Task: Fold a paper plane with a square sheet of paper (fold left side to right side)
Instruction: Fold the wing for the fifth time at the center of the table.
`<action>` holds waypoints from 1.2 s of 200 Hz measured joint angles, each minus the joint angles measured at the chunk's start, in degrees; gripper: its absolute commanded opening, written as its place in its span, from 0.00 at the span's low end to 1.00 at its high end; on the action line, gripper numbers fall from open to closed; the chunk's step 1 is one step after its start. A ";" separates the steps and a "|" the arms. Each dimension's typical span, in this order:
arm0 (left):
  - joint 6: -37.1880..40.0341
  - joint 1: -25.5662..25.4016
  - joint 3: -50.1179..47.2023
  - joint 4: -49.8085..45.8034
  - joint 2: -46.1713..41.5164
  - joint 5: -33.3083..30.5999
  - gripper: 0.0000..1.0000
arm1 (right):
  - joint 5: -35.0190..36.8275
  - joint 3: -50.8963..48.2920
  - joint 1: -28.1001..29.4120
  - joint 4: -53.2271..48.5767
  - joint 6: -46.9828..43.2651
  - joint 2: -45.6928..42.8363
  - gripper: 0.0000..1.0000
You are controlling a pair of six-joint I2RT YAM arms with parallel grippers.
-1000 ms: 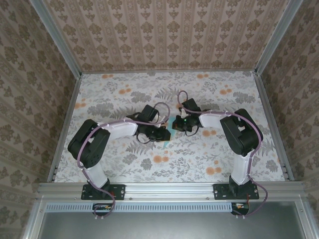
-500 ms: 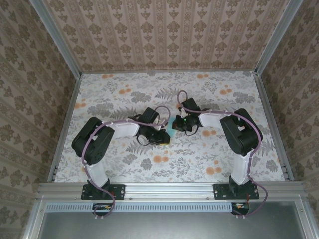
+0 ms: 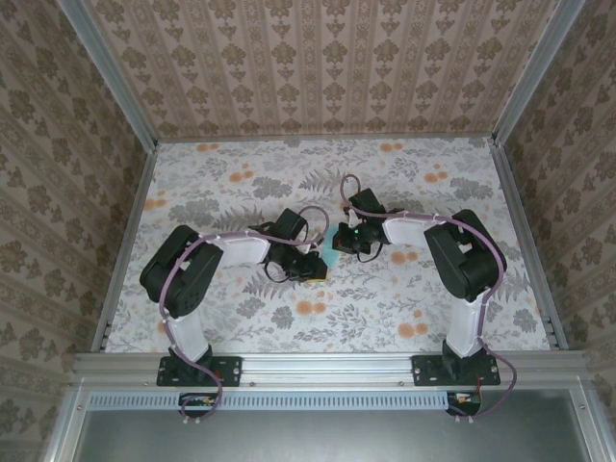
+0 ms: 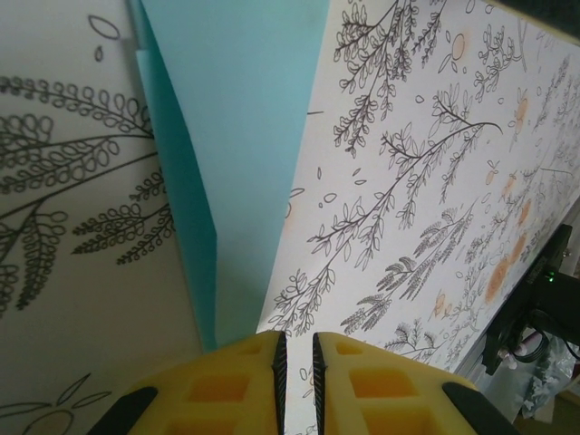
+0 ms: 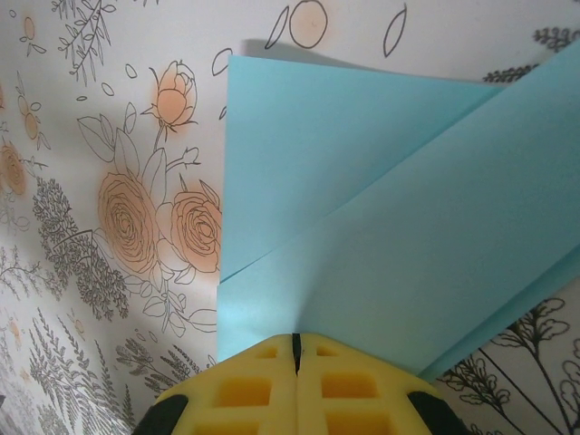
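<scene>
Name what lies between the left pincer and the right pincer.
The turquoise sheet of paper lies between the left pincer and right pincer in the top view; each wrist view shows it reaching the fingertips.

square sheet of paper [image 3: 328, 255] mostly hidden overhead, edges cropped in both wrist views

Yellow-padded left gripper [image 4: 297, 349]: jaws nearly together, thin gap. Light turquoise-blue folded paper sheet [image 4: 245, 136] runs ahead from its left pad, over white floral-print table cover [image 4: 417, 181].
</scene>
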 measured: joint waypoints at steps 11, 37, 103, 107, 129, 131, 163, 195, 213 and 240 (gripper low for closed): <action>0.09 0.00 0.00 0.00 0.26 -0.13 0.18 | 0.07 0.00 0.02 -0.02 -0.04 0.00 0.00; 0.11 0.00 -0.02 0.02 0.46 -0.22 0.18 | 0.11 0.13 0.02 -0.22 -0.07 0.04 0.00; 0.28 0.00 -0.59 0.37 0.48 -0.22 0.18 | 0.13 0.61 0.02 -0.92 -0.24 0.26 0.00; 0.28 0.00 -0.66 0.46 0.48 -0.20 0.18 | 0.13 0.63 0.02 -1.01 -0.24 0.26 0.00; 0.28 0.00 -0.76 0.68 0.48 -0.20 0.18 | 0.11 0.70 0.02 -1.07 -0.24 0.31 0.00; 0.28 0.00 -0.76 0.66 0.48 -0.20 0.18 | 0.13 0.70 0.02 -1.09 -0.24 0.31 0.00; 0.28 0.00 -1.25 1.36 0.48 -0.17 0.18 | 0.13 0.87 0.02 -1.29 -0.24 0.37 0.00; 0.28 -0.02 -1.84 2.27 0.46 -0.13 0.18 | 0.13 0.90 0.00 -1.36 -0.26 0.37 0.00; 0.28 -0.04 -2.12 2.73 0.42 -0.09 0.18 | 0.15 0.92 0.00 -1.42 -0.26 0.37 0.00; 0.28 -0.17 -2.56 3.39 0.20 -0.13 0.18 | 0.15 0.98 -0.02 -1.51 -0.28 0.42 0.00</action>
